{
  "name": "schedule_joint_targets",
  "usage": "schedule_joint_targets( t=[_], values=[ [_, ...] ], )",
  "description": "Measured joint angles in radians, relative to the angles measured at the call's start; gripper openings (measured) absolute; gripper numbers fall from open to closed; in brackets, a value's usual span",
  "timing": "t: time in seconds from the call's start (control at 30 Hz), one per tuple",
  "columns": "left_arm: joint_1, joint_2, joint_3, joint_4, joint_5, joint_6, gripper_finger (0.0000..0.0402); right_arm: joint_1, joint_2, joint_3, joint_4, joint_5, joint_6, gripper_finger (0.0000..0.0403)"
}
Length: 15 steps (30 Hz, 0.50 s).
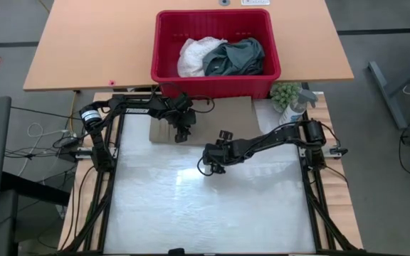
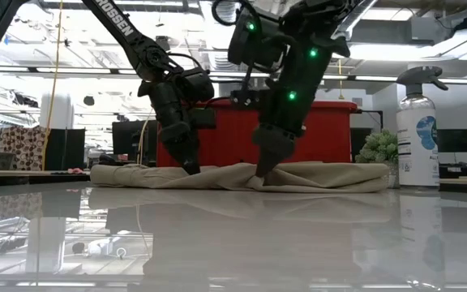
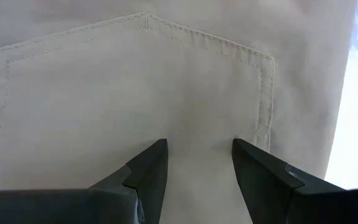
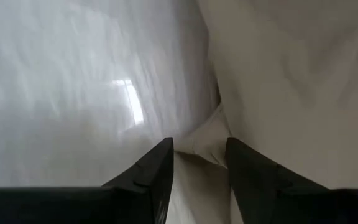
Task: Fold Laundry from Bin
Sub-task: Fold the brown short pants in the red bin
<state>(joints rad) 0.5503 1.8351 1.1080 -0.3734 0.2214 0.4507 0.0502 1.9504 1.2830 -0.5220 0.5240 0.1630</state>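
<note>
Khaki garment (image 1: 212, 117) lies flat along the far edge of the white surface (image 1: 205, 206), long axis running side to side just in front of the red bin (image 1: 216, 78). In the low view it reads as a low, wide strip of cloth (image 2: 242, 176) with both arms planted in it.

Left gripper (image 1: 184, 131) is down near the garment's left end; its wrist view shows the fingers (image 3: 151, 171) parted, straddling fabric within the outline of a stitched pocket (image 3: 129, 81), nothing pinched between them that I can see. Right gripper (image 1: 216, 160) sits at the near hem toward the middle, and here's the key bit: a small fold of cloth (image 4: 197, 140) rises right between its fingers (image 4: 157, 168), with bare surface to one side and the body of the garment to the other. The fingers bracket that fold with a gap showing, so it looks not yet clamped, I'd judge.

Right arm is nearer the free hem, and nothing blocks it. Behind, the bin holds a white garment (image 1: 194, 55) and a dark teal one (image 1: 235, 57). A spray bottle (image 2: 417, 130) and a small green plant (image 1: 285, 94) stand off the far right corner, well clear.
</note>
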Motion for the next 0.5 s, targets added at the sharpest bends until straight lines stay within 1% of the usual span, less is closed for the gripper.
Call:
schedule_joint_targets(
  t=[0.33, 0.4, 0.5],
  values=[
    [0.0, 0.0, 0.0, 0.006, 0.0, -0.001, 0.0171, -0.015, 0.001, -0.012, 0.0, 0.001, 0.002, 0.0165],
    [0.0, 0.0, 0.0, 0.007, 0.0, -0.001, 0.0171, -0.016, 0.012, -0.012, 0.0, 0.002, -0.003, 0.0153],
    [0.0, 0.0, 0.0, 0.007, 0.0, -0.001, 0.0171, -0.015, 0.031, -0.012, -0.012, 0.001, -0.003, 0.0116]
  ],
)
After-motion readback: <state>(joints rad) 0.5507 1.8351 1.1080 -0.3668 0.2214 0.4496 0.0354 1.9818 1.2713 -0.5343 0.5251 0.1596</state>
